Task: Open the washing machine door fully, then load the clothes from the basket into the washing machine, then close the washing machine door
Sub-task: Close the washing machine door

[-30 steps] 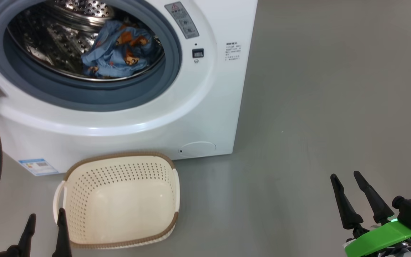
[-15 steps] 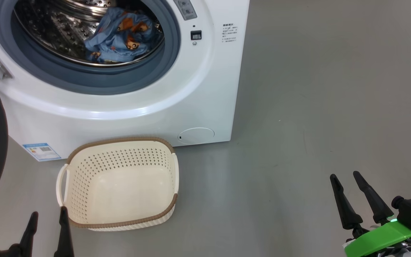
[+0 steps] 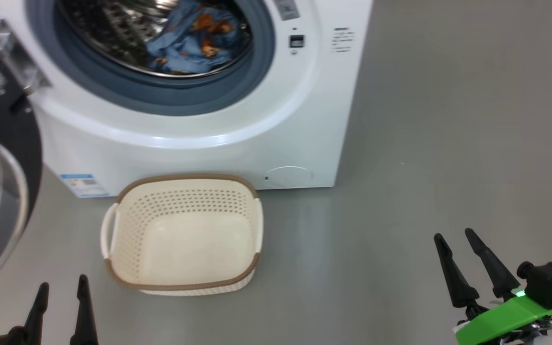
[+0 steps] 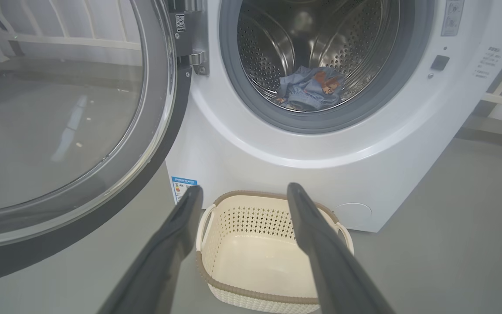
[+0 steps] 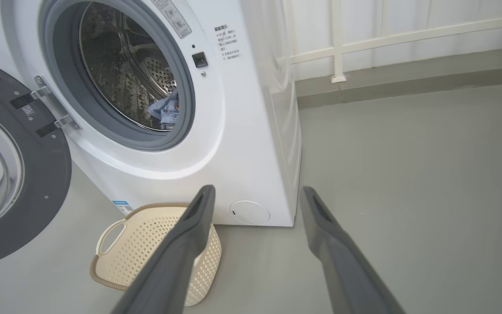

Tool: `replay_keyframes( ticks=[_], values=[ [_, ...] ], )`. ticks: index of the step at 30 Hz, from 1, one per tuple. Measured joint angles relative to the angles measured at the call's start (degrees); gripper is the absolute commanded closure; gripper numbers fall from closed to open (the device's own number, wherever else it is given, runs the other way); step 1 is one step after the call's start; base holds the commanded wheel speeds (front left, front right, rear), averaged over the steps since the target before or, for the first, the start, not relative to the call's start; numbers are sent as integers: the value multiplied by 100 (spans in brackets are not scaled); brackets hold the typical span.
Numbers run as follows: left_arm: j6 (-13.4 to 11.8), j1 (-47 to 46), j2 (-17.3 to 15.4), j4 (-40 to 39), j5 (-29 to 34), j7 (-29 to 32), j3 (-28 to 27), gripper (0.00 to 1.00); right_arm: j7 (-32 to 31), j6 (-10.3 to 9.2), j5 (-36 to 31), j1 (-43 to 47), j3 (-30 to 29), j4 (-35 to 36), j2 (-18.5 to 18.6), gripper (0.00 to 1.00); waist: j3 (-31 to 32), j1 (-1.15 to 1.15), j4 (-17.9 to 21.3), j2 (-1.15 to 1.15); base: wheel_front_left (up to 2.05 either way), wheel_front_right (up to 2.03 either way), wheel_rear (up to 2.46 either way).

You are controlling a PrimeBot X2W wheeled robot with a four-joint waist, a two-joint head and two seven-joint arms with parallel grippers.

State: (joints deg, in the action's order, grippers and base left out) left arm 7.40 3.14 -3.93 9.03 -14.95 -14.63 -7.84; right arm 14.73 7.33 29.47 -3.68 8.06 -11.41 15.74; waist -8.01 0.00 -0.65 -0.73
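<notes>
Over smooth grey floor [image 3: 424,143], the left claw [image 3: 63,282] at lower left and the right claw [image 3: 454,235] at lower right both gape wide, holding nothing. The basket [image 3: 185,178] sits just up-right of the left claw, close before the washing machine [image 3: 209,153]. Higher, the clothes [image 3: 194,45] lie in its drum [image 3: 106,24]; the washing machine door [image 3: 29,139] stands swung open at the left edge.
</notes>
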Motion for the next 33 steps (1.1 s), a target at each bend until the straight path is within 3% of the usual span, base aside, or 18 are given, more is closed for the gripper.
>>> replay_keyframes(
  ticks=[7, 26, 33],
  values=[
    [0, 2, 97, -1, -55, 0, -55, 0, 0, 0, 0, -258, 291, -31, 69, 0, -8, -1, -502, 0, 0, 0, 0],
    [-11, 249, 181, 23, -356, 0, -181, 0, 0, 0, 194, -573, 1043, -249, 264, 0, 187, 0, -2488, 0, 0, 0, 0],
    [-164, 436, 181, -144, -568, 0, -286, 0, 0, 0, 258, -926, 1481, -369, 270, 0, 235, 0, -2916, 0, 0, 0, 0]
  ],
)
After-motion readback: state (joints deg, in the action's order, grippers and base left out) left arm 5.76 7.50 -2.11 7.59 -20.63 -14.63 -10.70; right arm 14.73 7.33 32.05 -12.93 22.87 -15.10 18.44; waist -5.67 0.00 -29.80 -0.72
